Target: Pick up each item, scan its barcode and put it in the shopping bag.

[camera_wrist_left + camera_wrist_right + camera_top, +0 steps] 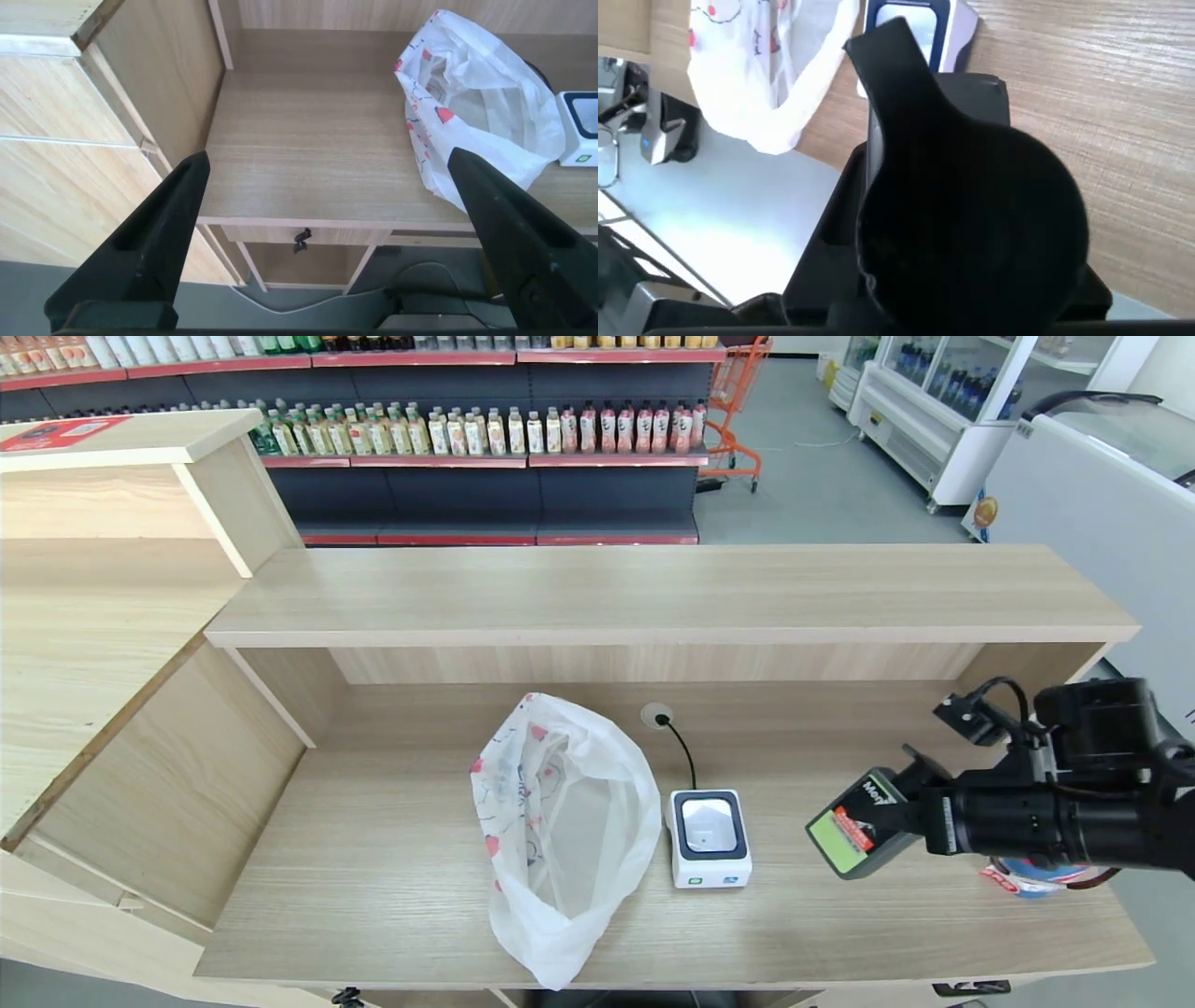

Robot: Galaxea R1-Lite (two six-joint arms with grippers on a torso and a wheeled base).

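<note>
So far the bag (pixel 560 831) looks empty. The right end effector (pixel 889 807), clenched on a small box (pixel 854 831), holds it above the table (pixel 373 877) beside the scanner (pixel 709 840), seemingly unscanned. The left end effector (pixel 327 168) hangs released.

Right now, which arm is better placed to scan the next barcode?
Right. The right gripper is shut on a green-labelled box, held to the right of the barcode scanner. The left gripper is open, empty, back at the front edge of the counter, the shopping bag between it and the scanner.
</note>
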